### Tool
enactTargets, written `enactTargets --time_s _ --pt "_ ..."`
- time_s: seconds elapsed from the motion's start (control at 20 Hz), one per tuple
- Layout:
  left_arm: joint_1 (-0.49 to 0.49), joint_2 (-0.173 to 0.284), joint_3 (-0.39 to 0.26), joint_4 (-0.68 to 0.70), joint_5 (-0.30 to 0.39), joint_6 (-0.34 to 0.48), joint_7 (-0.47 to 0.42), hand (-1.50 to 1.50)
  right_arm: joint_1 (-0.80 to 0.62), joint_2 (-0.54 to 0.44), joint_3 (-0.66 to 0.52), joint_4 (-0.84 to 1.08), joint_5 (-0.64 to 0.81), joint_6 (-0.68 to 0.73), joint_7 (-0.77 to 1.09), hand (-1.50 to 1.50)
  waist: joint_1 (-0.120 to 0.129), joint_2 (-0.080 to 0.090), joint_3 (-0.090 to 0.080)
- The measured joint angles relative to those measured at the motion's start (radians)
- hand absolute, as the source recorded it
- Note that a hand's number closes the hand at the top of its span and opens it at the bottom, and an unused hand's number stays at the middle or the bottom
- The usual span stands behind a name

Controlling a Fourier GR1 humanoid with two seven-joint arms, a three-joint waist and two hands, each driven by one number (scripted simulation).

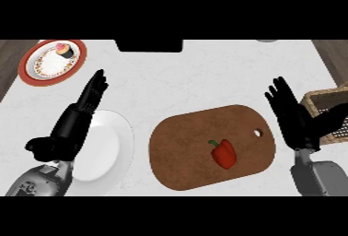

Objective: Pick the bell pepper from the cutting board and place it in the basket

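both hands spread, left hand (pixel 75 122), right hand (pixel 293 119), bell pepper (pixel 223 153) on cutting board (pixel 190 156), wicker basket (pixel 319 99) beside right hand

We see our left hand (pixel 76 120) at the left of the frame, fingers straight and pointing up, thumb out at the lower left. Our right hand (pixel 293 120) stands at the right edge, fingers straight and spread upward.

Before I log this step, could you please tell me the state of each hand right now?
Left hand: open, fingers straight, holding nothing, over the white plate.
Right hand: open, holding nothing, between the cutting board and the basket.
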Motion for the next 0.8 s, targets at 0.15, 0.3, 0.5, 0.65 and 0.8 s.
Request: enactTargets --time_s 0.15,0.3,0.5,0.65,0.8 --pt "0.012 0.009 0.013 0.034 -0.007 0.002 0.014 0.0 -0.038 0.014 0.014 0.036 -0.053 0.141 -0.055 1.5 0.013 0.006 0.007" --pt "0.022 0.029 0.026 0.08 -0.013 0.008 0.055 0.0 -0.081 0.033 0.061 0.03 -0.125 0.334 -0.101 1.5 0.044 0.018 0.015" --pt "0.041 0.04 0.034 0.135 -0.007 0.008 0.102 0.0 -0.133 0.103 0.121 -0.073 -0.185 0.563 -0.276 -1.5 0.048 0.014 0.021" --pt "0.037 0.05 0.06 0.182 0.001 0.009 0.131 0.0 -0.065 0.118 0.158 -0.125 -0.11 0.684 -0.451 -1.5 0.013 0.007 0.016" --pt "0.031 0.064 0.086 0.214 0.012 -0.003 0.152 0.0 -0.004 0.087 0.15 -0.173 0.028 0.699 -0.57 -1.5 -0.007 0.002 0.013"
